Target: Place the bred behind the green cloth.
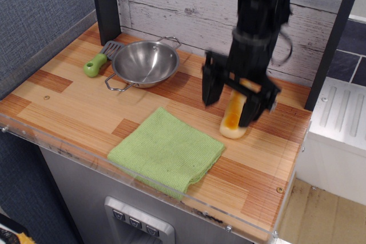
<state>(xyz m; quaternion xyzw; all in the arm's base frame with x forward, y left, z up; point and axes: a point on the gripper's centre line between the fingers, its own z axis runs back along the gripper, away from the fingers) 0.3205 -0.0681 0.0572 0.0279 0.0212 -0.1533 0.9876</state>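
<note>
The bred (233, 121) is a cream loaf with an orange-brown top. It lies on the wooden counter just right of the green cloth's back right edge, pointing away from the camera. The green cloth (166, 151) lies flat near the counter's front edge. My gripper (229, 112) hangs straight down over the loaf. Its jaws are spread, one on each side of the loaf's far half, with gaps showing. The image of the arm is blurred by motion.
A steel pan (144, 62) stands at the back left, with a green-handled spatula (97, 64) beside it. A plank wall (189, 10) runs along the back. A dark post (106, 4) stands at the back left. The counter's right edge (297, 158) is close to the loaf.
</note>
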